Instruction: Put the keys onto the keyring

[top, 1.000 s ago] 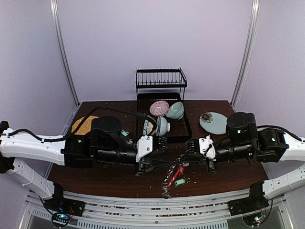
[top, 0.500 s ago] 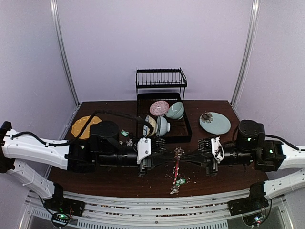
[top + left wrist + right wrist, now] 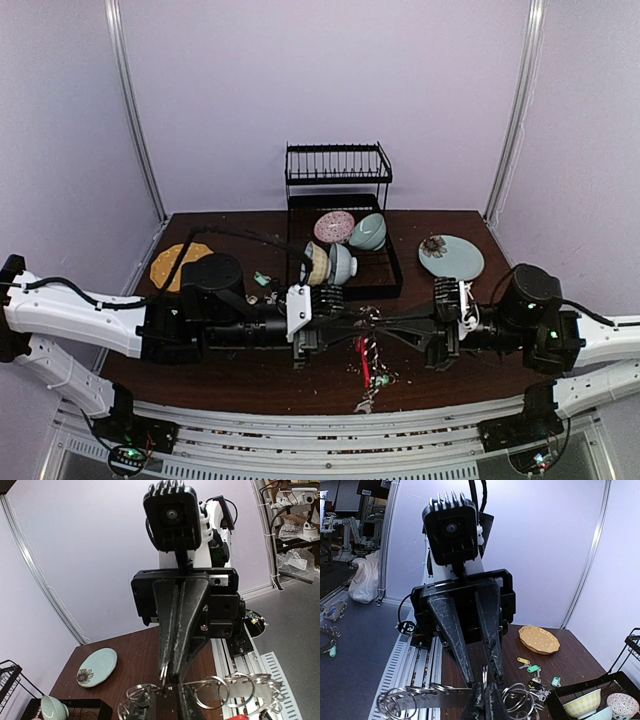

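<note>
Top external view: both arms stretch in low over the dark wooden surface and meet nose to nose in the middle. Left fingers and right fingers come tip to tip. The keyring dangles from that meeting point, its red sleeve hanging straight down and its lowest rings trailing toward the near edge. Whether those bottom rings touch the wood, I can't tell.

Over to the right wrist view, looking straight at the left fingers: they are parted and not closed on the keyring, a loop of wire standing upright between their tips. The metal band runs off to the side, strung with split rings.

Left wrist view, facing the other way: the right fingers are pressed tight together, pinching the wire at their very tips.

Loose keys with yellow, green and teal tags lie on the surface beside a yellow plate, well apart from the keyring. At the back stands a black dish rack with bowls in its tray, and a pale green plate sits to its right.
</note>
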Controlling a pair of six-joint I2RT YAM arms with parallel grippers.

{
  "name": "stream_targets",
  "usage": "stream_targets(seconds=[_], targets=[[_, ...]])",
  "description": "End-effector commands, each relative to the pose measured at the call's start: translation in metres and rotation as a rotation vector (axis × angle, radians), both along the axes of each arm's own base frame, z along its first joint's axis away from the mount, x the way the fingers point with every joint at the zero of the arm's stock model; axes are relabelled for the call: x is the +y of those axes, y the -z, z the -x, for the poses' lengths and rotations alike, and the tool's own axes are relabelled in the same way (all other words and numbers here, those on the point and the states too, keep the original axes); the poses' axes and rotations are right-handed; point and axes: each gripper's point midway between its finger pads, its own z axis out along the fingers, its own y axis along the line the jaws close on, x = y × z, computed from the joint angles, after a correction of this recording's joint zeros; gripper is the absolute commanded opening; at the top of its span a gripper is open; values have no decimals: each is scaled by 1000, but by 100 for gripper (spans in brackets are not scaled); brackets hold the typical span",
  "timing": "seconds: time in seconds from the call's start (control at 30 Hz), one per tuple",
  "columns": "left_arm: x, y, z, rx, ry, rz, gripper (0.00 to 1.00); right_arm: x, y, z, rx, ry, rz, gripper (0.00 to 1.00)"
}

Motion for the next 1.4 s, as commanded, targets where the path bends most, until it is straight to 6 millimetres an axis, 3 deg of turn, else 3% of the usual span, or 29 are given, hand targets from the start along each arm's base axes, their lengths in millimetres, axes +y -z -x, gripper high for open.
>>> stream_targets(seconds=[0.0, 0.13, 0.2, 0.3, 0.47, 0.7, 0.83, 1.07, 1.1, 1.2, 1.27, 1.37], targets=[[2, -11, 1, 4, -5, 61, 13, -5, -28, 3, -5, -10, -122, 0], [2, -14, 2, -3, -3, 67, 0, -4, -27, 3, 1, -14, -122, 0], [2, -14, 1, -3, -10, 68, 0, -4, -26, 3, 2, -13, -115, 0], [2, -15, 0, 0, -16, 70, 11, -3, -25, 3, 3, -13, -108, 0], [3, -23, 2, -3, -13, 101, 14, -2, -25, 3, 6, -18, -113, 0], [1, -29, 7, -7, 8, 134, 11, -1, -24, 3, 9, -19, -109, 0], [1, -29, 8, -12, 6, 132, 0, -2, -25, 4, 10, -23, -113, 0], [4, -23, 0, -21, -43, 96, 0, 0, -14, 5, 13, -31, -56, 0], [5, -19, -3, -34, -67, 70, 0, -1, -12, 4, 16, -23, -41, 5], [11, -4, -21, -122, -187, -64, 0, -8, -6, -5, -5, 46, 26, 32], [19, 7, -29, -238, -267, -183, 0, -15, -2, -12, -31, 100, 76, 39], [25, 20, -24, -415, -303, -328, 0, -20, -2, -19, -88, 143, 131, 40]])
